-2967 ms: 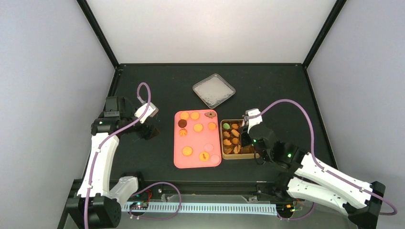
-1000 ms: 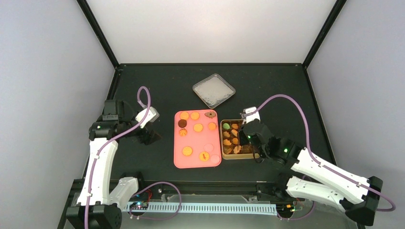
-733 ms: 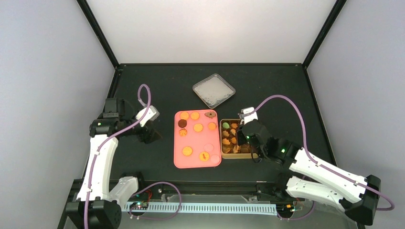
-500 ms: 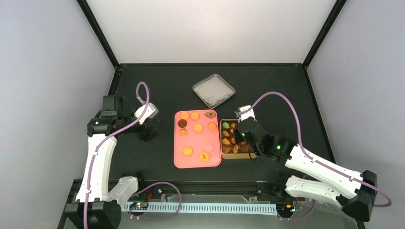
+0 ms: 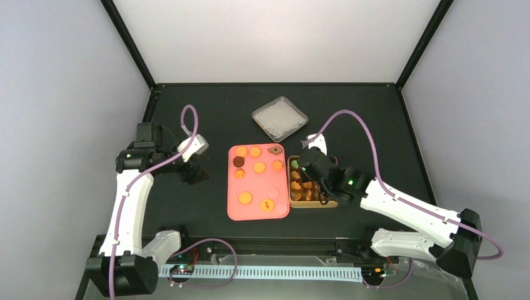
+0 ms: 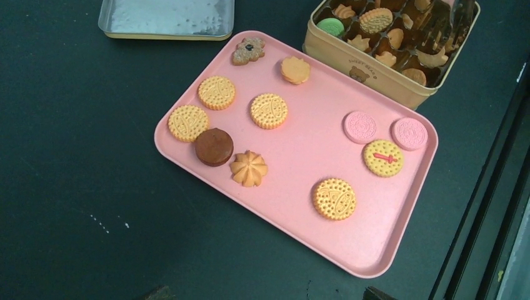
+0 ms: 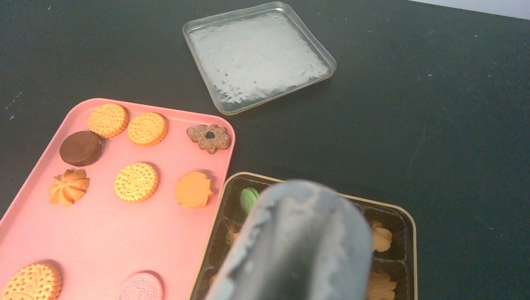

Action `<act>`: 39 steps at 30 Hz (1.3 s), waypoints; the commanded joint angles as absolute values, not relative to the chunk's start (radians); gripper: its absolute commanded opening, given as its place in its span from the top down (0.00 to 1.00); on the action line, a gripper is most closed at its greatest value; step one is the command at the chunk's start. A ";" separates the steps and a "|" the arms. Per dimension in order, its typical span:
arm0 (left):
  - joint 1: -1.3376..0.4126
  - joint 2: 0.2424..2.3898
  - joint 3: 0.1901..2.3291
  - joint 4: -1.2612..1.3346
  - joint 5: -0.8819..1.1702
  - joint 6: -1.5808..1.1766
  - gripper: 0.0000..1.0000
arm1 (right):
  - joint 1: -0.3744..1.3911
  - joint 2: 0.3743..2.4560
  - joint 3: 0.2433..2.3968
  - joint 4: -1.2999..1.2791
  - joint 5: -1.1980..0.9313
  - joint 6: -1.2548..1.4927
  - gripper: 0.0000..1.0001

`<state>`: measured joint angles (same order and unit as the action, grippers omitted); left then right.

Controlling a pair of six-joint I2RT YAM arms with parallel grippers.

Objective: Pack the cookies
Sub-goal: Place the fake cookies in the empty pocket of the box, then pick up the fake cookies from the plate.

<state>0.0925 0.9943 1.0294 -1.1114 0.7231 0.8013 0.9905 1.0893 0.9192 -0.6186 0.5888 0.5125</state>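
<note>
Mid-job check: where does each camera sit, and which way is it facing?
Top external: above and behind the bases, looking down on the black table; left arm and right arm show.
Left wrist: left of the pink rectangular tray, facing right across it to the gold compartmented tin; left end effector tips at bottom edge.
Right wrist: over the tin, facing away toward the square metal lid; a blurred grey metal shape fills the foreground.
Shared: both wrist views show tray, tin and lid.

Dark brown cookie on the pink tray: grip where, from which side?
Come straight down on the dark brown cookie and pinch its rim. It lies flat, so only the edge offers purchase. Keep jaws clear of the ridged round cookie and swirl cookie flanking it.
</note>
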 commanded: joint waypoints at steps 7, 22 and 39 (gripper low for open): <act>0.098 0.998 1.070 -1.184 0.705 0.837 0.20 | 1.005 1.037 1.020 -0.727 0.599 0.506 0.63; 0.100 1.040 1.103 -1.193 0.686 0.825 0.20 | 1.005 1.029 0.997 -0.555 0.474 0.442 0.74; 0.131 1.056 1.063 -1.157 0.593 0.749 0.19 | 1.010 1.580 1.262 0.062 0.262 0.129 0.67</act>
